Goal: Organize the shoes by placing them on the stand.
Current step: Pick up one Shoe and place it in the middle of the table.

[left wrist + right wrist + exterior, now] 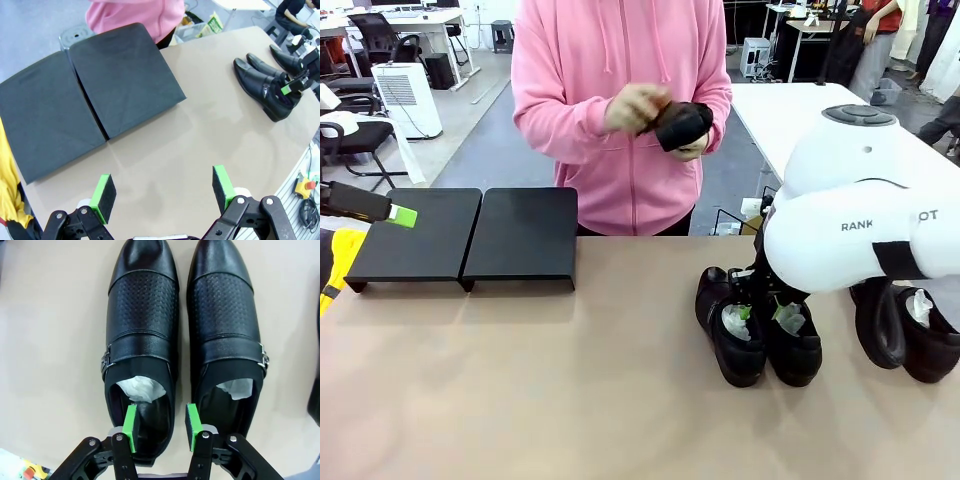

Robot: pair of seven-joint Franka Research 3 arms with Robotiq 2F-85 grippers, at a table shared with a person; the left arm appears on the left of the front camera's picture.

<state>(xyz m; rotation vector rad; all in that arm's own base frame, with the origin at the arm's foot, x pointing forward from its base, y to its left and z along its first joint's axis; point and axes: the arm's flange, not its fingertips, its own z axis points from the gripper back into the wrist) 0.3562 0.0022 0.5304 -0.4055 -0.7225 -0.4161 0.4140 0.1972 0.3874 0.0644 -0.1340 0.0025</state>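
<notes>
The stand is two matte-black platforms (415, 235) (525, 235) side by side at the far left, and both tops (45, 115) (125, 80) are bare. One pair of glossy black shoes (735, 340) (795, 345) stands right of centre, and a second pair (880, 320) (930, 340) stands farther right. My right gripper (161, 429) is open over the first pair. One pad sits inside the left shoe (142, 325), the other towards the right shoe (225, 325), with the shoe's side wall between them. My left gripper (163, 192) hangs open above the table near the stand, at the picture's left edge (400, 214).
A person in a pink hoodie stands at the far side, both hands on a dark object (680, 125). Something yellow (340, 255) lies at the left table edge. Bare tabletop stretches between the stand and the shoes. My right arm's white body (860, 230) hides part of the shoes.
</notes>
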